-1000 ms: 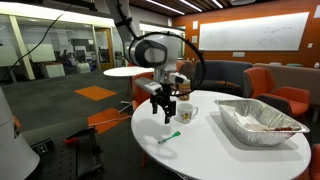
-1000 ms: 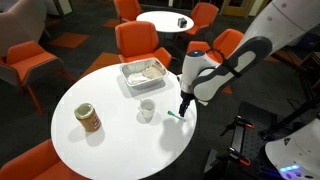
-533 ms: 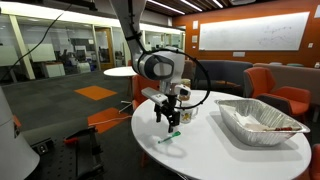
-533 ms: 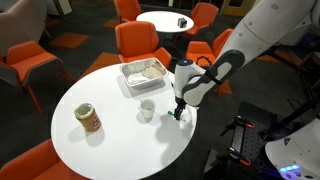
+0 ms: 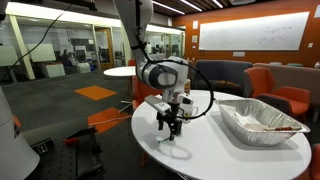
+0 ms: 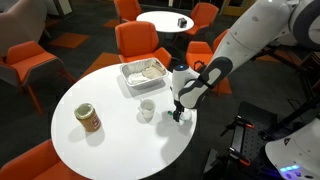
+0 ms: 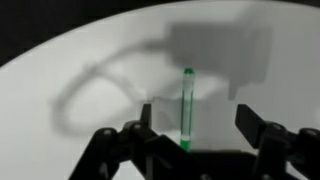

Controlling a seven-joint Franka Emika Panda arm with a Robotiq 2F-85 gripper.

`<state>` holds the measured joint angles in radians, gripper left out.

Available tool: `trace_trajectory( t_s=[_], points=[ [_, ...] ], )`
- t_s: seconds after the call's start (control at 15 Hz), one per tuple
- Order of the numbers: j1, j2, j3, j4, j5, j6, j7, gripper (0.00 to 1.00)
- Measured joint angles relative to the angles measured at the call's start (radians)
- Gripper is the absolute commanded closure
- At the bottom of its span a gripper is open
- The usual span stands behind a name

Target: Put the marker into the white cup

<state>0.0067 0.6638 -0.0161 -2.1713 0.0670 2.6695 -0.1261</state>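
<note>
hand (image 7: 197,120) spread wide, straddling the marker (image 7: 187,105)

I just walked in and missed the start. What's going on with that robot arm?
A robot arm is working at a round white table. Its gripper is open and hangs low over a green marker, which lies flat on the table between the two fingers and is not yet gripped. The white cup stands upright close by. A foil tray and a brown jar are also on the table.
</note>
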Motion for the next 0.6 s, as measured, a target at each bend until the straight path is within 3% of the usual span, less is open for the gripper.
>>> trace_trajectory(
  t_s=[0.47, 0.6],
  points=[
    [-0.007, 0.042, -0.002, 0.041, 0.000, 0.000, 0.003, 0.89],
    [-0.008, 0.042, -0.004, 0.043, -0.002, 0.000, 0.006, 1.00]
  ],
)
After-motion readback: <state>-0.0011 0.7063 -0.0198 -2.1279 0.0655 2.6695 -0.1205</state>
